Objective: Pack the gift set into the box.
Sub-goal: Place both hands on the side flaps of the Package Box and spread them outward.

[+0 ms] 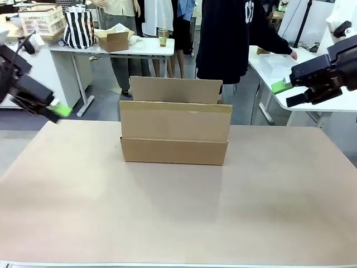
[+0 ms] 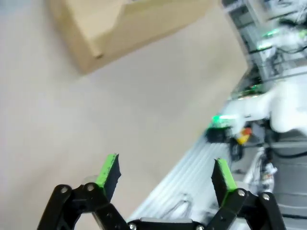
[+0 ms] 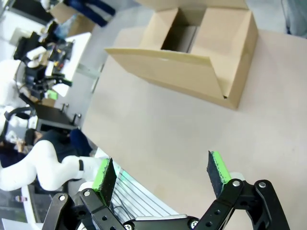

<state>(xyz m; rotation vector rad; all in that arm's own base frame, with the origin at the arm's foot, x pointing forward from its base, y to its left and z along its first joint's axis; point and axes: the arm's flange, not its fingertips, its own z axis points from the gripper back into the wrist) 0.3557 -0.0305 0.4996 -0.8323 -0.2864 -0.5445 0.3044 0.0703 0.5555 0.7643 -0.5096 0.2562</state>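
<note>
The box [image 1: 174, 131], a wide brown cardboard carton with its flaps standing up, sits at the middle of the table toward the far side. In the right wrist view the box [image 3: 201, 62] shows from above with its top open and a dark inside. A corner of the box [image 2: 124, 28] fills the top of the left wrist view. My left gripper [image 1: 53, 109] hangs above the table's left edge, and its green pads [image 2: 108, 170] stand wide apart with nothing between them. My right gripper [image 1: 287, 92] hovers high at the right, open and empty [image 3: 160, 175]. The gift set is out of view.
The beige table [image 1: 178, 212] spreads bare in front of the box. A person in a dark top [image 1: 228, 39] stands behind the box at the far side. White side tables [image 1: 128, 47] behind carry a small carton, a striped bag and a basket.
</note>
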